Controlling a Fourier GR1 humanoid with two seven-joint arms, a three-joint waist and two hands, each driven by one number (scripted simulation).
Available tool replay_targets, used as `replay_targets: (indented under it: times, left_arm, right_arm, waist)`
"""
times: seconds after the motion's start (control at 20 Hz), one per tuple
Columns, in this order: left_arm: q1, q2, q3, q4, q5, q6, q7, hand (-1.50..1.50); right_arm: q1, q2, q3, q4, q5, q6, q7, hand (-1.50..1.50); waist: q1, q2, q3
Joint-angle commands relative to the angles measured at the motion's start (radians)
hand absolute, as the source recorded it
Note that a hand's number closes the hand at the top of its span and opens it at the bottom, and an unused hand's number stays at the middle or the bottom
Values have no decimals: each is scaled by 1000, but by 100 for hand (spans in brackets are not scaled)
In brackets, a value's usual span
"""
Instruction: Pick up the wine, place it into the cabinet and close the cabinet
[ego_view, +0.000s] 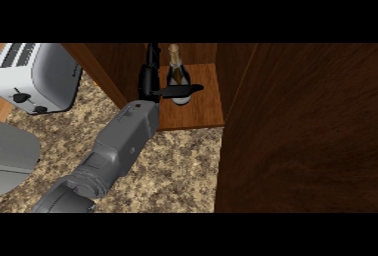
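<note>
The wine bottle (177, 75) stands upright on the wooden shelf (199, 112) inside the open cabinet, its neck pointing to the top of the view. My left hand (150, 82) reaches into the cabinet just left of the bottle. Its fingers (153, 57) run straight along the bottle's left side. The thumb (181, 91) stretches out to the right across the bottle's lower part and hides a band of it. The hand is open and not curled round the bottle. My right hand does not show.
The open cabinet door (303, 130) fills the right side as a tall dark wood panel. A silver toaster (37, 75) stands at the upper left on the speckled counter (170, 165). A grey object (15, 155) lies at the left edge.
</note>
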Motion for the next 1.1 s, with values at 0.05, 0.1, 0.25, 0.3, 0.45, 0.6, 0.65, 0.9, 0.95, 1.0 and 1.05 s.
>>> replay_targets:
  times: [0.05, 0.1, 0.25, 0.3, 0.45, 0.6, 0.65, 0.9, 0.95, 1.0, 1.05]
  left_arm:
    - [70, 1, 13, 7, 16, -31, -56, -150]
    - [68, 1, 15, 8, 23, -55, -48, -150]
    - [70, 1, 29, -7, 44, -93, -50, -150]
    - [75, 1, 13, -9, 74, -94, -71, -150]
    - [76, 1, 12, -6, 81, -123, -61, -150]
    - [63, 1, -10, -19, 128, -113, -30, -150]
    - [61, 1, -52, -26, 145, -103, -19, -150]
    - [133, 1, -115, -74, 213, -117, -31, -150]
    - [172, 1, -147, -94, 217, -119, -48, -150]
    - [163, 1, -158, -122, 229, -105, -18, -150]
    - [188, 1, -210, -147, 250, -101, -7, -150]
  right_arm:
    - [13, 2, 16, -7, 3, 0, 0, -150]
    - [-13, 2, 23, -20, 2, -7, 22, -150]
    - [35, -9, 22, -75, 5, 3, 23, -150]
    - [-17, 2, 35, -22, 9, -18, 19, -150]
    - [43, 2, 27, -4, 4, 1, -43, -150]
    - [-5, -8, -35, 9, -43, 3, -13, -150]
    - [-36, -8, -47, -2, -49, -11, 14, -150]
    - [6, -6, 12, -64, -40, -18, 50, -150]
    - [-42, 2, 18, -3, 8, -35, 43, -150]
    - [-4, -18, -10, -58, -23, -28, 69, -150]
    - [-14, -18, -17, -13, -23, -10, 20, -150]
  waist:
    - [9, -1, -2]
    - [8, -1, -2]
    - [12, -5, -2]
    - [2, -8, -2]
    - [9, -7, -1]
    - [15, -14, -1]
    - [9, -20, -1]
    - [-4, -24, -1]
    - [12, -25, -1]
    - [21, -26, 0]
    - [12, -25, 0]
